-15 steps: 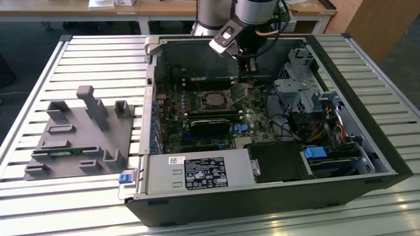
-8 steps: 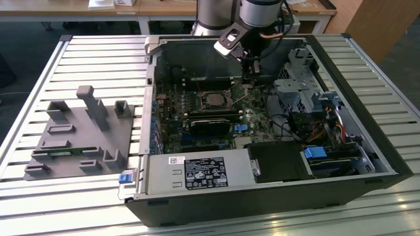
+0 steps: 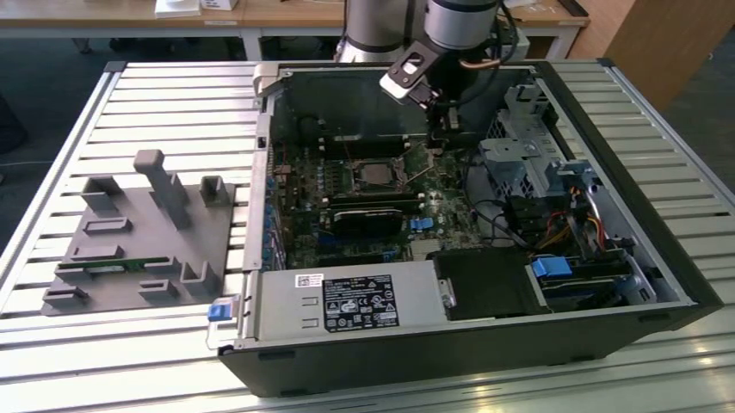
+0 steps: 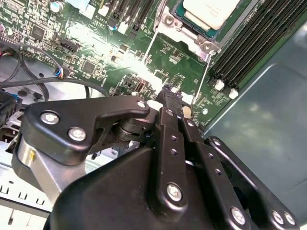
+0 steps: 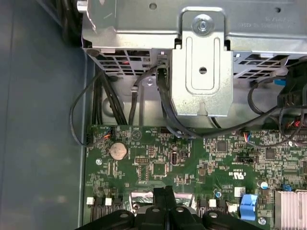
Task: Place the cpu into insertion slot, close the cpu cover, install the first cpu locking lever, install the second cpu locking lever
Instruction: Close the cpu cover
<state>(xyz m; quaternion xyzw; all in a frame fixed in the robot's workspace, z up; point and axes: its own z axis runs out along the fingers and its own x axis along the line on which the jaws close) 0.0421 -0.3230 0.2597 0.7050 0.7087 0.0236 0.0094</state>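
The cpu (image 3: 373, 175) sits in the slot at the middle of the board, just left of centre in the exterior view. In the second wrist view its pale metal top (image 4: 211, 10) shows with the cover (image 4: 187, 32) apparently down around it. I cannot tell whether the cover is fully seated.

The chip is probably light, stiff and fragile on its underside, so it should be held by its edges only. The cover looks like thin hinged sheet metal that would bend if forced. The levers (image 4: 206, 72) are thin wire rods, likely springy and slippery, and best pressed near their free ends.

The claw (image 3: 440, 138) hangs from the arm in the upper middle of the exterior view, just right of the slot. In both wrist views its fingers are pressed together with nothing visible between them. In the second wrist view the tip (image 4: 170, 93) is low over the green board, just beside the end of one rod.

The exterior view gives the whole open case (image 3: 460, 361) on the slatted tabletop (image 3: 172, 95), with a grey fixture (image 3: 138, 241) at the exterior view's left. The second wrist view shows the chip and both rods closely, including the farther rod (image 4: 149, 48). The first wrist view looks past the claw (image 5: 165, 190) to a coin cell (image 5: 118, 151), black cables (image 5: 168, 115) and a metal cage (image 5: 201, 57).
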